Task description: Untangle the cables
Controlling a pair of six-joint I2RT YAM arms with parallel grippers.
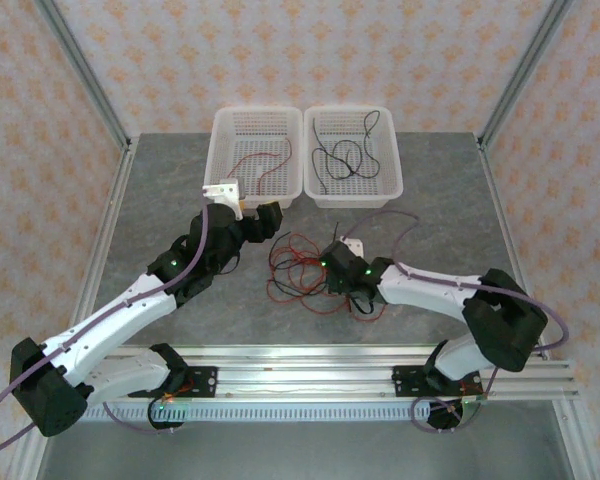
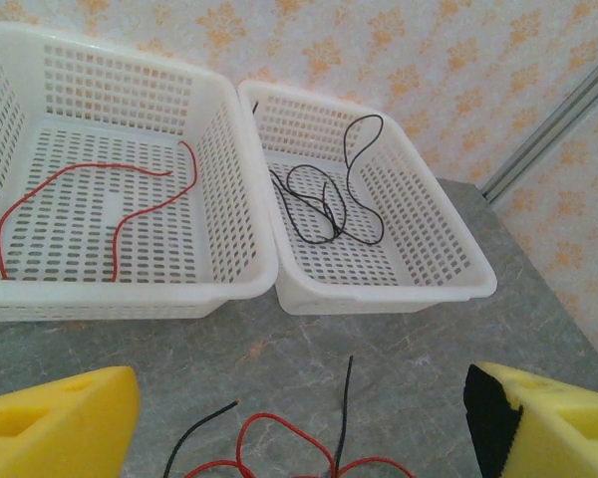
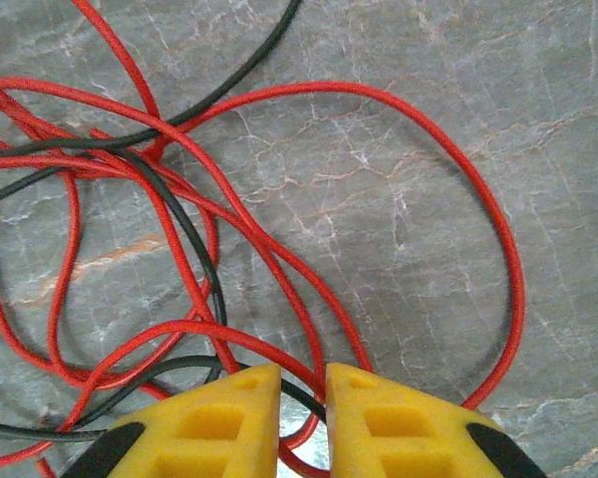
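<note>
Right pincer [image 3: 303, 383], closed on a red strand [image 3: 309, 366], risks dragging up the black cable [image 3: 184, 224] crossing just left of it; left pincer [image 2: 299, 418] gapes open.

Bright, even light right across the grey table [image 1: 160, 190], just soft faint shadows hugging the red cables [image 3: 349, 88] lying on it, no harsh glare off its marbled top, and close above it the yellow fingers [image 2: 60, 423] of the right gripper come up slightly soft-focused.
</note>
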